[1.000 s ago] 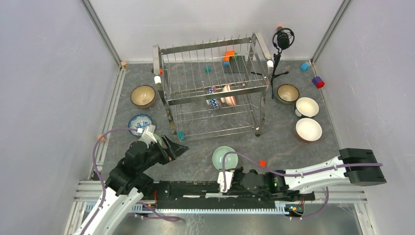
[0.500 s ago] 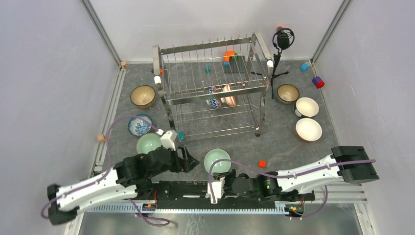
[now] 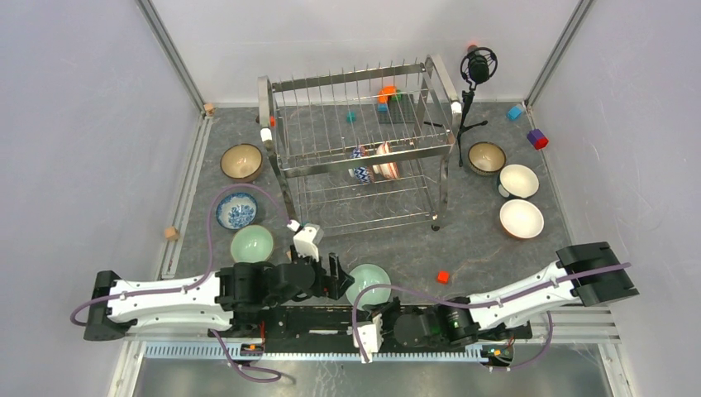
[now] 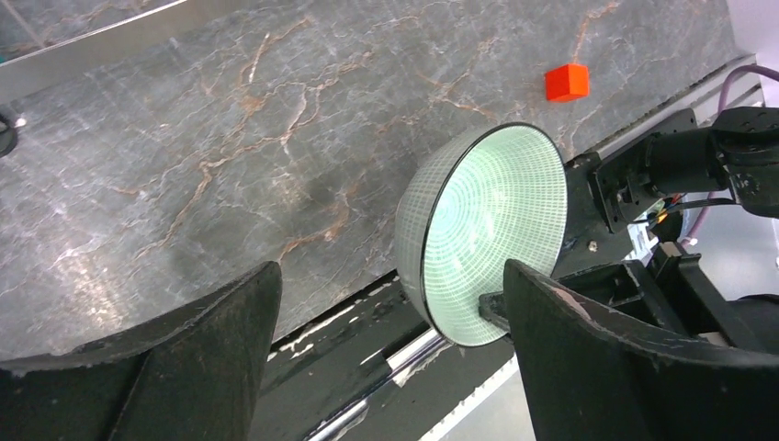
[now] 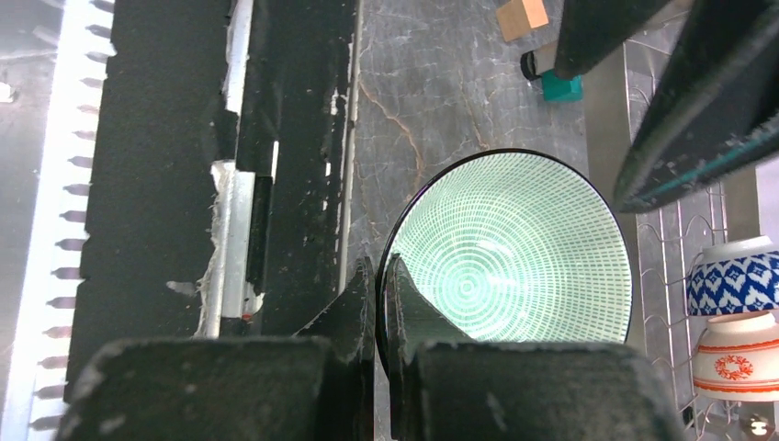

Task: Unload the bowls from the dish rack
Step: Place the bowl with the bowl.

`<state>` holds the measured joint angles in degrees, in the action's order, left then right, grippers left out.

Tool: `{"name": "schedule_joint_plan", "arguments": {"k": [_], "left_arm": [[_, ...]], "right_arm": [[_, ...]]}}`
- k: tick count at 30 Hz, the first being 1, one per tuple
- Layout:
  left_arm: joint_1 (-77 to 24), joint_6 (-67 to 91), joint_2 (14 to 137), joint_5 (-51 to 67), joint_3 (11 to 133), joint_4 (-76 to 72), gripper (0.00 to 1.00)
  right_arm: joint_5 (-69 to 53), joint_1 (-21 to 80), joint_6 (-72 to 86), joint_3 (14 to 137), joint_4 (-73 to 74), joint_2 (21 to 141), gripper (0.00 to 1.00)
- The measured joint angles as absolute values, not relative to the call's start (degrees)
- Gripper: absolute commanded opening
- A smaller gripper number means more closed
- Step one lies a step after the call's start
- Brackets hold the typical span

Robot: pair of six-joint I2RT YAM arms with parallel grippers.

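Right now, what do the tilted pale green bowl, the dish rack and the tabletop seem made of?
Pale green bowl: likely glazed ceramic; glossy, printed grid, dark rim. Dish rack: polished steel wire, mirror-bright. Tabletop: grey marble look, rust veins; stone or print, unclear.

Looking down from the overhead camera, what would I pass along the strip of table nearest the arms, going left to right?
first pale green bowl → second pale green bowl → small red block

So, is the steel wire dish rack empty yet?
Not empty: the steel wire rack holds a blue-and-white patterned bowl and a red-and-white floral bowl, on edge.
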<state>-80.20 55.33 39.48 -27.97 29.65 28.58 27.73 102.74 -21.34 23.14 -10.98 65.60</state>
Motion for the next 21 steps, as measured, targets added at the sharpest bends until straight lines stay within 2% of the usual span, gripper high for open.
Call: {"name": "schedule_joint_plan", "arguments": {"k": [6,15,21], "left_arm": [[-80.2,53.8,41.5,-26.4,27.4,22.1,0.9],[-80.2,51.1,45.6,-24.8,26.6,19.8,0.79],[-80.2,50.1,51.8,-24.8,26.6,19.6,0.68]], "right_arm": [[28.9,104.4,-21.3,22.1,-11.0,66.0,0.0],[30.2,105.8,-21.5,21.9,-11.0,67.7,0.0],[30.6,106.1,-22.3,21.9,-11.1,68.8,0.0]]}}
